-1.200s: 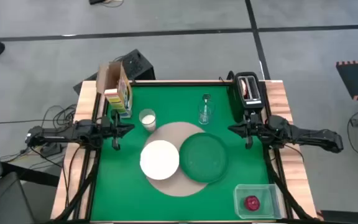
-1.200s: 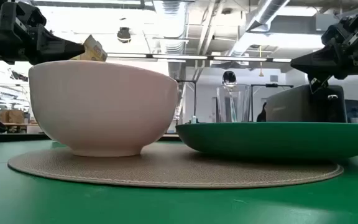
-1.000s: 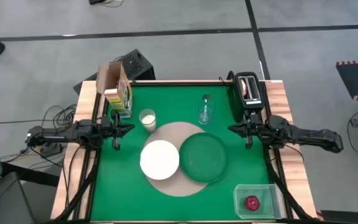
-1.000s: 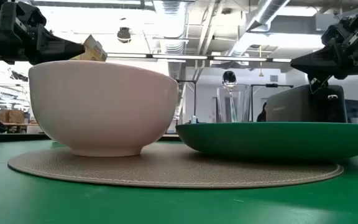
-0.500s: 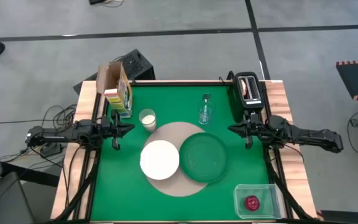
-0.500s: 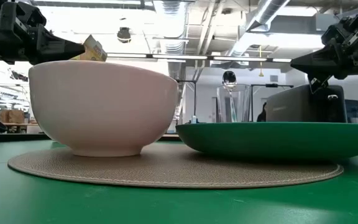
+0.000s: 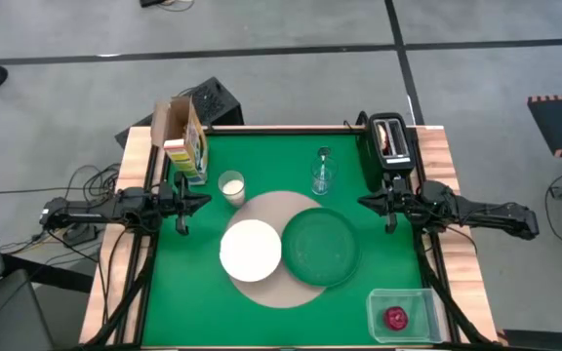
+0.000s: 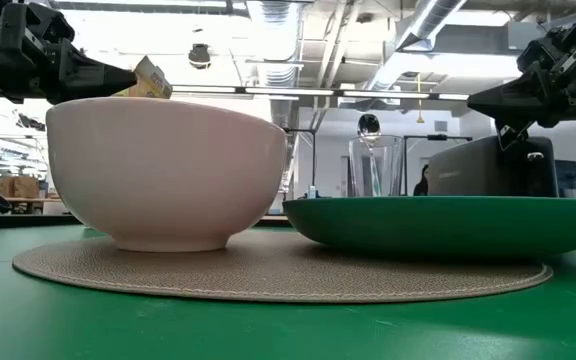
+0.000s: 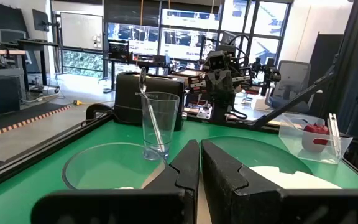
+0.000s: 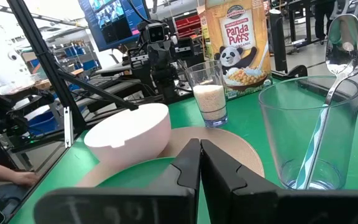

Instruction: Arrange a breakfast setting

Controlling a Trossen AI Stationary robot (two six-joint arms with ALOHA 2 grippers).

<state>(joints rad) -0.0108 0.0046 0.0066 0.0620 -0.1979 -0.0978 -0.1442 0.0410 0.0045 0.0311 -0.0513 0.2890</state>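
1. High view: white bowl (image 7: 251, 247) and dark-green plate (image 7: 320, 248) are sitting side by side on the round tan mat (image 7: 279, 207); left gripper (image 7: 201, 201) and right gripper (image 7: 364, 203) are hovering either side of the mat, left fingers pressed together, right fingers slightly open, holding nothing.
2. Low view: clear glass (image 8: 374, 166) is standing behind the mat.
3. Left wrist view: red apple (image 9: 316, 130) is lying in the clear plastic tub (image 9: 291, 134).
4. Right wrist view: silver spoon (image 10: 329, 79) is leaning in the glass; small glass of something white is standing just beyond the mat.

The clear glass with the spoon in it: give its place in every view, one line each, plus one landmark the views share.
High view: the clear glass stands behind the dark-green plate, near the toaster.
Low view: centre, rising behind the plate's rim.
Left wrist view: centre, beyond the closed fingers.
Right wrist view: large, at the right edge.
Shared landmark: the silver spoon standing in it.
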